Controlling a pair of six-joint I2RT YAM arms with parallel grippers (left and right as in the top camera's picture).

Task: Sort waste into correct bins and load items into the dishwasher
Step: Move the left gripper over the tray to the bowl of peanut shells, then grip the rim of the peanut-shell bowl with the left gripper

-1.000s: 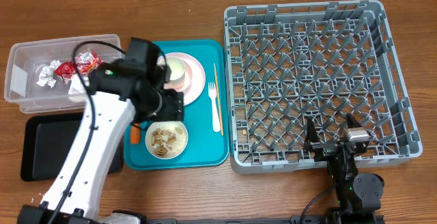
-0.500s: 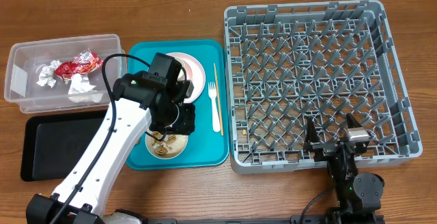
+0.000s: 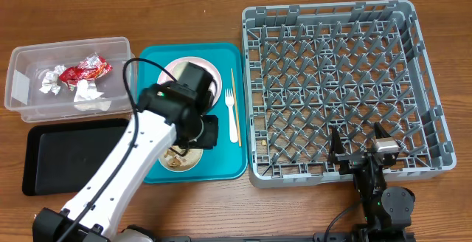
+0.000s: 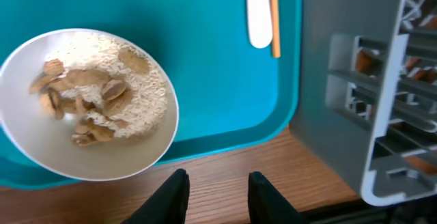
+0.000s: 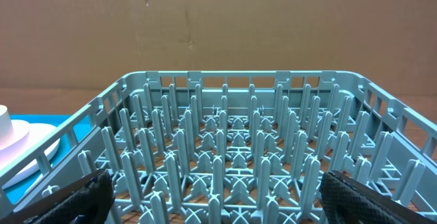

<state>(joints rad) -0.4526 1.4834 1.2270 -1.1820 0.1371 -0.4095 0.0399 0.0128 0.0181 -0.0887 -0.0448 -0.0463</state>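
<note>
While the left gripper [image 3: 205, 131] hangs above the teal tray [image 3: 228, 164], the rice bowl [image 3: 179, 158] sits on the tray's near part, half under the arm.
Overhead: red wrapper [image 3: 85, 71] and napkins [image 3: 51, 80] lie in the clear tub [image 3: 29, 103]; fork [image 3: 232, 116] and chopstick [image 3: 234, 87] lie side by side, long axes near-far, tines far. Left wrist: fingers [image 4: 172, 195] apart, holding nothing; bowl [image 4: 89, 104] upright and full, probably needs emptying before racking. Right wrist: right gripper [image 5: 222, 207] spread wide and empty, parked at the dish rack's [image 5: 232, 156] near wall.
</note>
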